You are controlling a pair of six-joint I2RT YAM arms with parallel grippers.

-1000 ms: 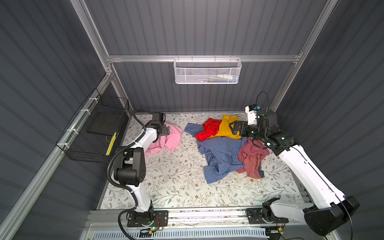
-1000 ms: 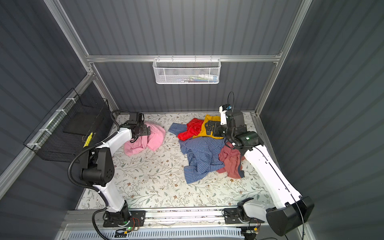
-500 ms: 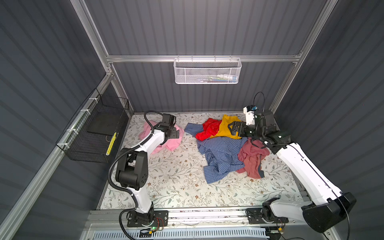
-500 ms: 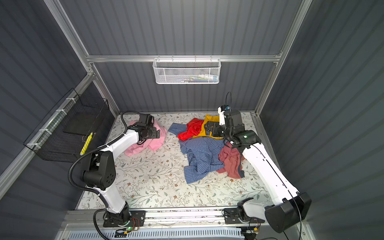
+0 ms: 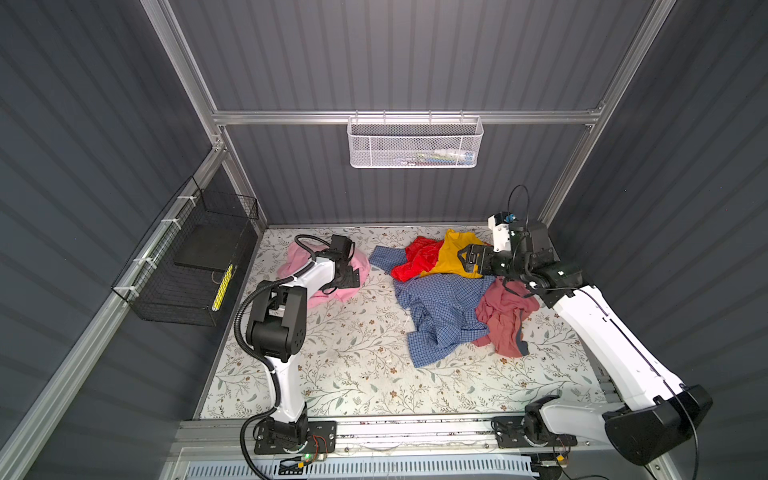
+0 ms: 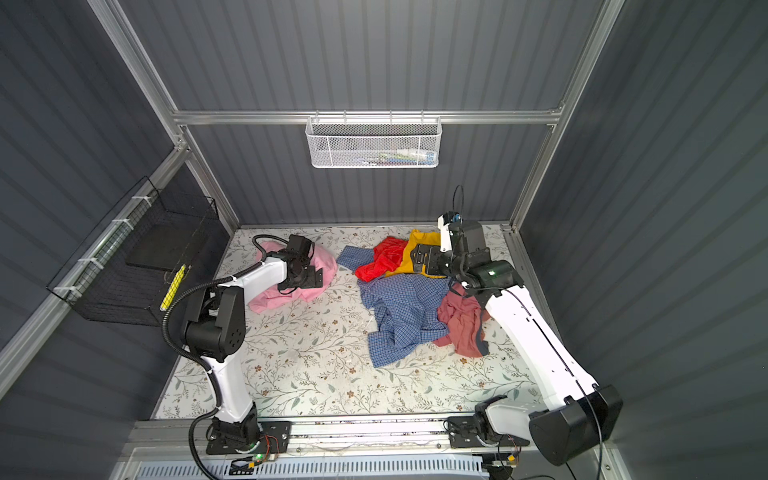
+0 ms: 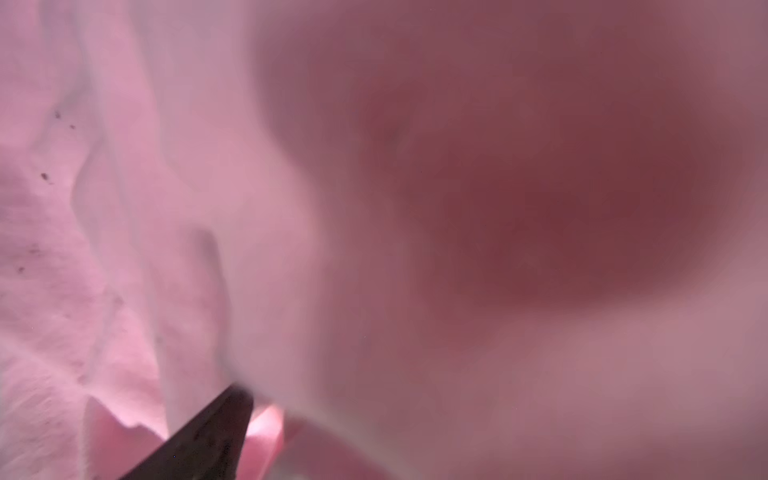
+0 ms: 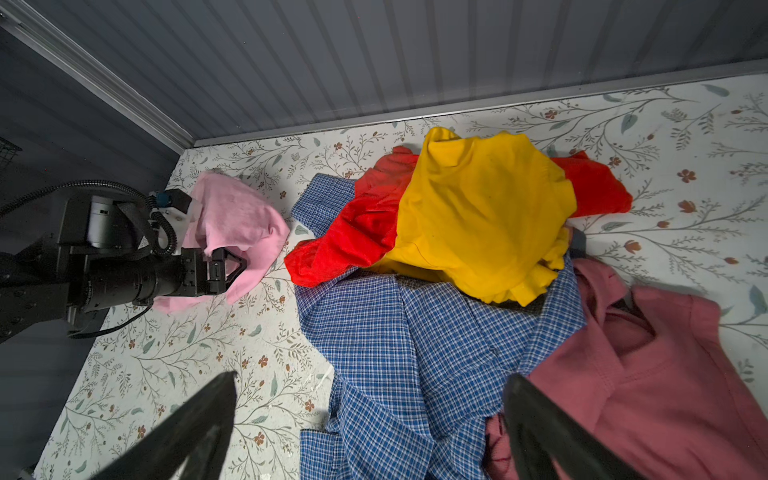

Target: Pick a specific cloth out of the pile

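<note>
**Light pink cloth lies clear of the pile, with the left gripper deep in its folds**

The light pink cloth (image 5: pixel 362 268) lies crumpled at the back left of the floral tabletop (image 5: pixel 353 365), apart from the pile (image 5: pixel 440 307) of red, mustard-yellow, blue-checked and dusty-rose garments. The left gripper (image 8: pixel 226 268) is sunk in pink fabric, which also presses against its wrist camera. Its jaws stand fully open and hold nothing. The right gripper (image 5: pixel 464 259) hangs over the mustard-yellow garment (image 5: pixel 451 253), jaws wide apart and empty. The likely trouble is a fold caught on a left finger, which could drag the cloth back toward the pile when that arm pulls away. No writing is readable; the yellow strip (image 5: pixel 221 286) in the black wire basket (image 5: pixel 174 291) is too small to make out.
</note>
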